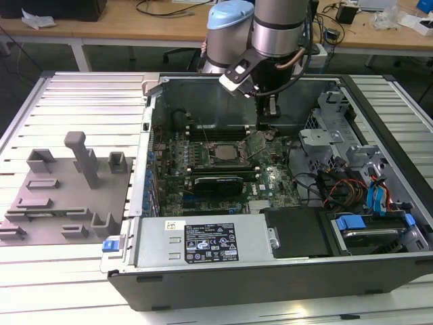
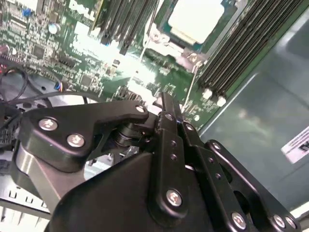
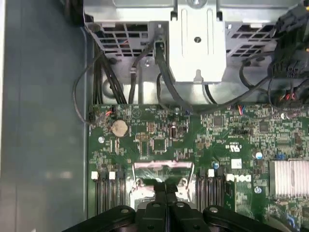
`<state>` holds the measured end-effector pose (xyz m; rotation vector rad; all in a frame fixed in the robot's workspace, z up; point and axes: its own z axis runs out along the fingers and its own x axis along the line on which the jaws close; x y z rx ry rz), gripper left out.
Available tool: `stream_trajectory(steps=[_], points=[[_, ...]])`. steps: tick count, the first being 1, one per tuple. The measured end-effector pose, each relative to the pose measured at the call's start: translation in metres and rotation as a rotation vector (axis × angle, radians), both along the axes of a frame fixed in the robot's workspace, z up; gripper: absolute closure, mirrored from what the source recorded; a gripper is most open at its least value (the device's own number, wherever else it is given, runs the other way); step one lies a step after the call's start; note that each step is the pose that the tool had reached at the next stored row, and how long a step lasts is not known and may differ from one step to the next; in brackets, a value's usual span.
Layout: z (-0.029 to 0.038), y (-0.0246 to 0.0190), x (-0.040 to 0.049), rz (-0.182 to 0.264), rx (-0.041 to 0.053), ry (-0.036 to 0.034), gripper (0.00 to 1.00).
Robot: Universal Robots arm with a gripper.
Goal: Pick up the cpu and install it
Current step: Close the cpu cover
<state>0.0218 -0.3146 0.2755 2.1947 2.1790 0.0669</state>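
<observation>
The cpu (image 2: 195, 19), a flat square chip with a silvery-white lid, lies in its socket on the green motherboard (image 1: 270, 179) inside the open computer case. In the exterior view the socket (image 1: 225, 152) sits mid-board. My gripper (image 1: 270, 125) hangs inside the case just to the exterior view's right of the socket. Its black fingers (image 2: 166, 104) are shut together with nothing between them. In the first wrist view the fingertips (image 3: 165, 186) sit over the socket's metal frame (image 3: 161, 169). A thin socket lever (image 2: 192, 84) runs past the fingertips.
A black graphics card (image 1: 218, 183) lies in front of the socket, with memory slots (image 1: 203, 128) behind it. The drive cage (image 1: 331, 135) and cables (image 1: 338, 186) fill the case's right side. Grey fixture blocks (image 1: 64, 189) stand on the slatted table to the left. The power supply (image 1: 203, 240) lines the front.
</observation>
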Motion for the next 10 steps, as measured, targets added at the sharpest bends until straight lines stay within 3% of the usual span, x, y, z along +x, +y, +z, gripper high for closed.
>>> stream_trajectory(steps=[1, 3, 7, 10], points=[[-0.0004, 0.0000, 0.0148, 0.000, -0.0001, 0.0006, 0.89], [-0.0012, 0.0000, 0.0257, 0.000, -0.0002, 0.0026, 0.89], [-0.0019, 0.0000, 0.0377, 0.000, -0.0001, 0.0046, 0.89], [-0.0020, 0.0000, 0.0404, 0.000, -0.0003, 0.0047, 0.89]])
